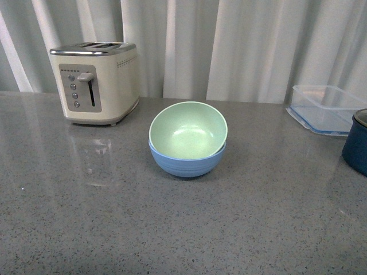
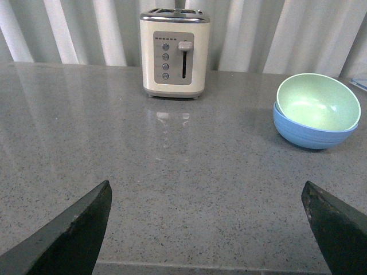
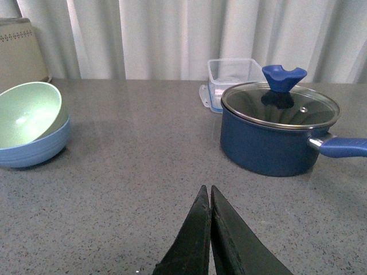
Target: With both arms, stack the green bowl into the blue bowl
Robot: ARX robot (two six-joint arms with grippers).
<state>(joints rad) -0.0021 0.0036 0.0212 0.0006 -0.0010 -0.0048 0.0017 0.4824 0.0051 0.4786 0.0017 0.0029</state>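
Note:
The green bowl sits nested inside the blue bowl, slightly tilted, at the middle of the grey counter. Both show in the left wrist view, green bowl in blue bowl, and in the right wrist view, green bowl in blue bowl. My left gripper is open and empty, well back from the bowls near the counter's front edge. My right gripper is shut and empty, apart from the bowls. Neither arm shows in the front view.
A cream toaster stands at the back left. A clear rectangular container and a dark navy pot with a glass lid and blue handle are at the right. White curtains hang behind the grey counter.

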